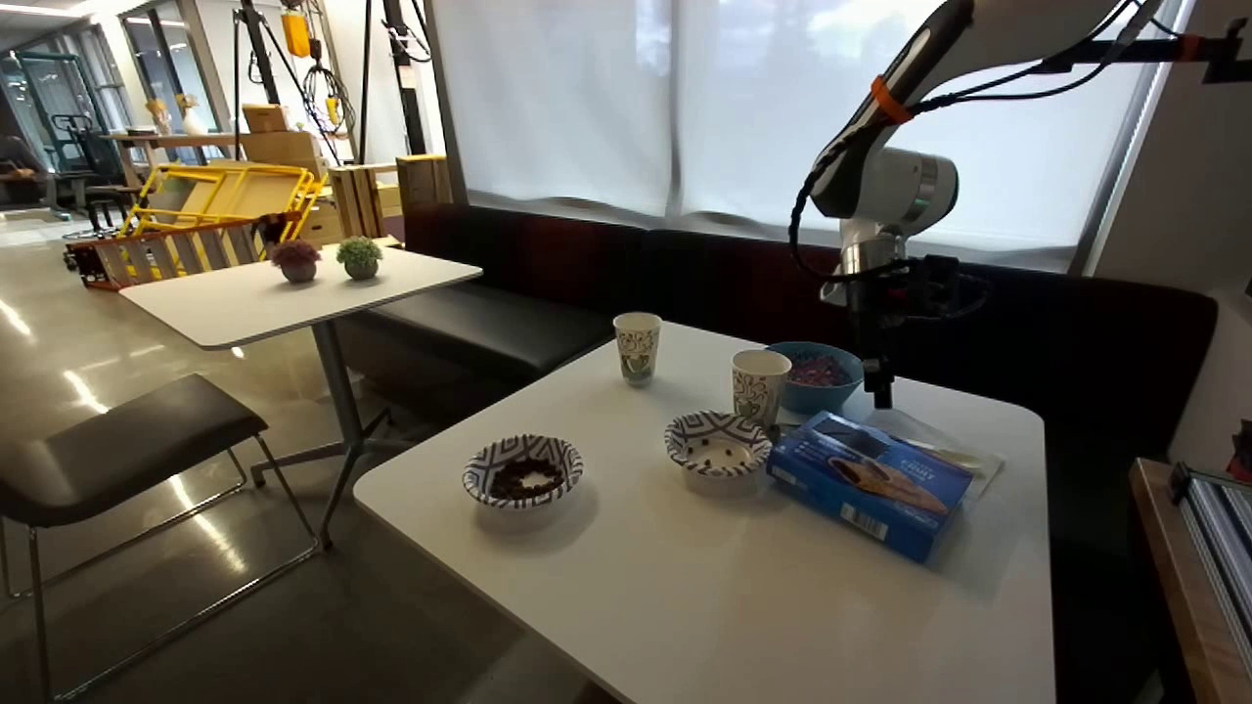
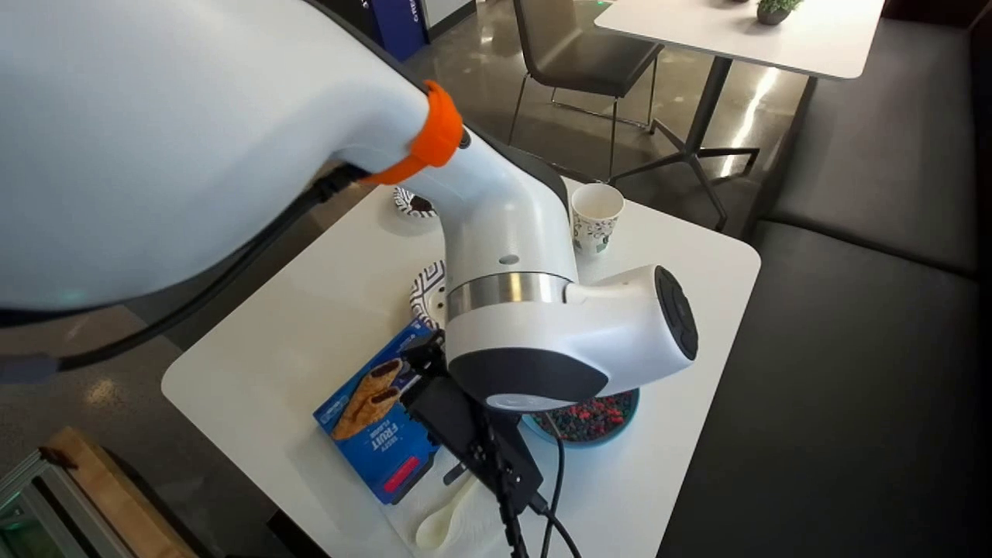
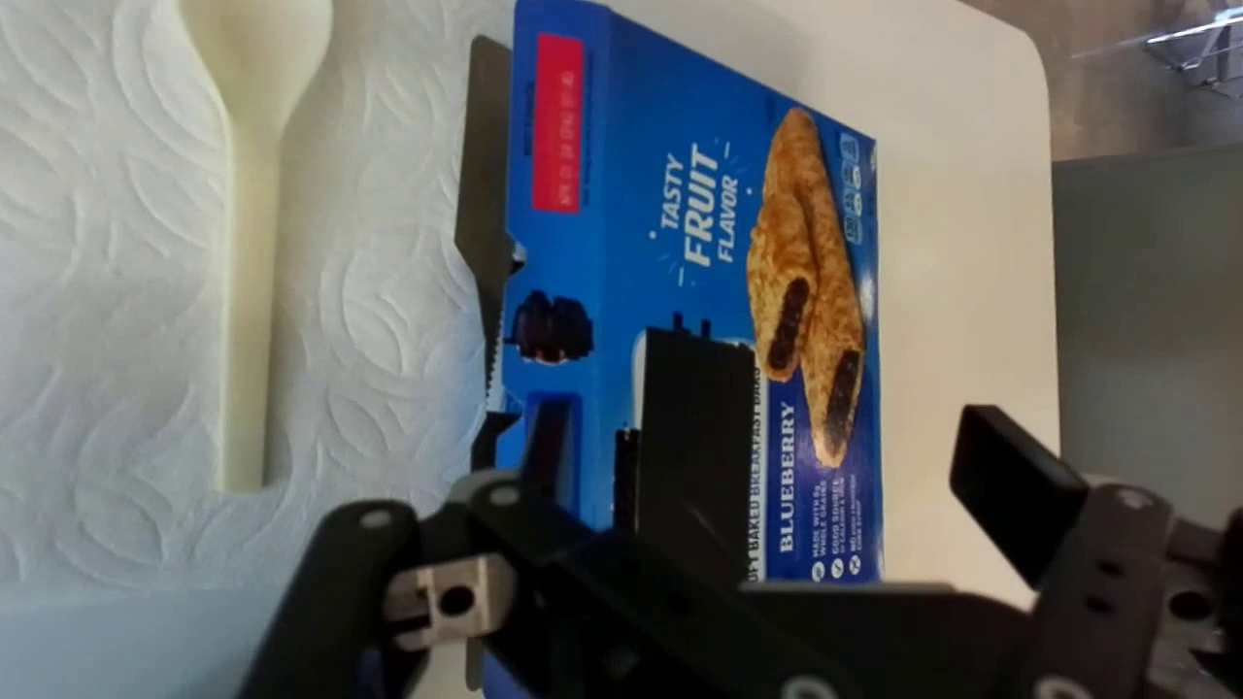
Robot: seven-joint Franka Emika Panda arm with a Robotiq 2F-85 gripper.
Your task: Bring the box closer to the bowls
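The blue box (image 1: 871, 489) lies flat on the white table; it also shows in an exterior view (image 2: 372, 434) and the wrist view (image 3: 699, 107). One patterned bowl (image 1: 719, 427) with a few dark bits stands right beside the box's end; I cannot tell whether they touch. The other bowl (image 1: 528, 503), holding dark pieces, stands farther off. Both are partly hidden by my arm in an exterior view (image 2: 428, 298). My gripper (image 3: 787, 466) is open and empty above the box. One finger is over the box's spoon-side edge, the other beyond the opposite edge, over the table.
A teal bowl (image 1: 817, 399) with dark and reddish pieces stands behind the box. One paper cup (image 1: 758, 386) is beside it; another cup (image 1: 638, 352) stands farther away. A pale spoon (image 3: 252, 291) lies on a white paper towel (image 3: 379, 388) along the box. A dark bench (image 2: 852, 387) borders the table.
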